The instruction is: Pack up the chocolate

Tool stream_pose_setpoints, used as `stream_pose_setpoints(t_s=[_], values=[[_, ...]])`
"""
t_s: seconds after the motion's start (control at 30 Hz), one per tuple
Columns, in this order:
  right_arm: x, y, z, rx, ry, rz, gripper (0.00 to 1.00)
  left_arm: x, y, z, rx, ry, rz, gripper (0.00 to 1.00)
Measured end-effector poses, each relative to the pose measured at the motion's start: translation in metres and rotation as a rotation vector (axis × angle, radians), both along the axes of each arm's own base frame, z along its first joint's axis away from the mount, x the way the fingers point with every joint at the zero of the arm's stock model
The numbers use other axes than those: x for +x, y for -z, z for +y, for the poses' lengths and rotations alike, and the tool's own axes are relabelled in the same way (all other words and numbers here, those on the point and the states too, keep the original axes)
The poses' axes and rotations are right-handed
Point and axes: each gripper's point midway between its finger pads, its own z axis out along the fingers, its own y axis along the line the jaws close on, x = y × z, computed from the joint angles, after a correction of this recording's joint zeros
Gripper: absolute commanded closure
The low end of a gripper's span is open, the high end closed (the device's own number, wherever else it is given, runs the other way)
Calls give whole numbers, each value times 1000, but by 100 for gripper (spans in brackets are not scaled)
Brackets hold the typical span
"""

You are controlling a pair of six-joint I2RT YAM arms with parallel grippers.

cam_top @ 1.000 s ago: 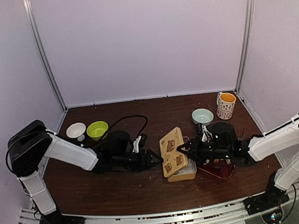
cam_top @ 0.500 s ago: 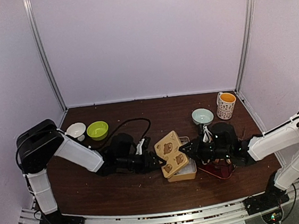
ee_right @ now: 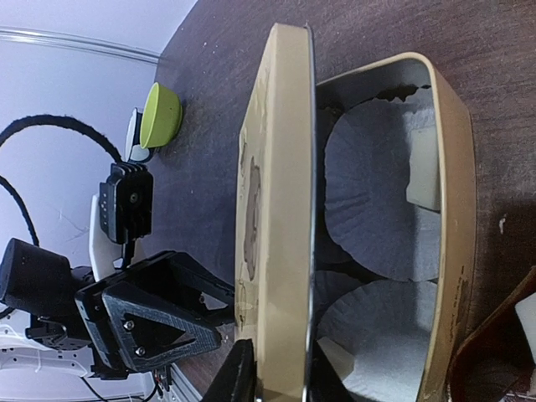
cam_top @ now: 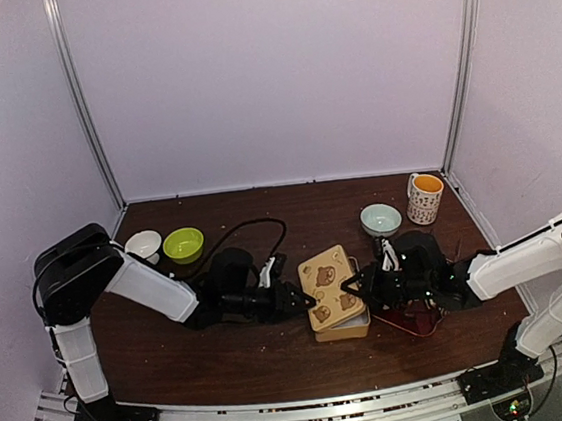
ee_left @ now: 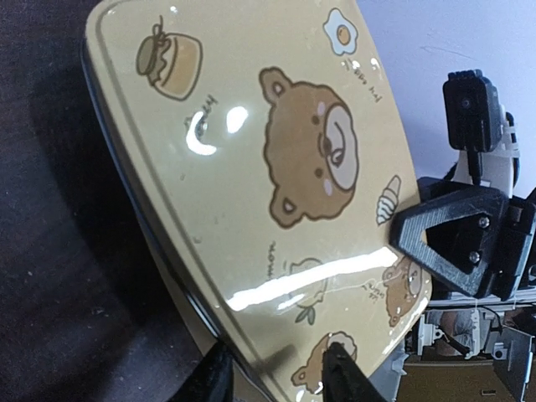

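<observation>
Left gripper (ee_left: 280,381) part open at left edge of bear-print lid (ee_left: 276,167); right gripper (ee_right: 272,381) clenched on right edge. Lid tilted over tan tin (ee_right: 456,209), mid-desk toward near edge. 2 pale chocolate cubes (ee_right: 423,167) in white paper liners (ee_right: 377,193) inside tin.

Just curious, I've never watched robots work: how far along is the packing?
Nearly done, it seems: chocolate sits in paper liners inside the box. In hand: the right gripper pinches the lid, tilted over the box. Remaining: lowering it flat and letting go.
</observation>
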Motion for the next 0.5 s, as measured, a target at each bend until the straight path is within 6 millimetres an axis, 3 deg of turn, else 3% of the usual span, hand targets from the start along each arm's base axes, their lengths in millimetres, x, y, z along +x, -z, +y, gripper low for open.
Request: stream_pose_setpoints(t_s=[0.5], values=[[-4, 4, -10, -171, -42, -29, 76, 9, 0, -7, 76, 16, -34, 64]])
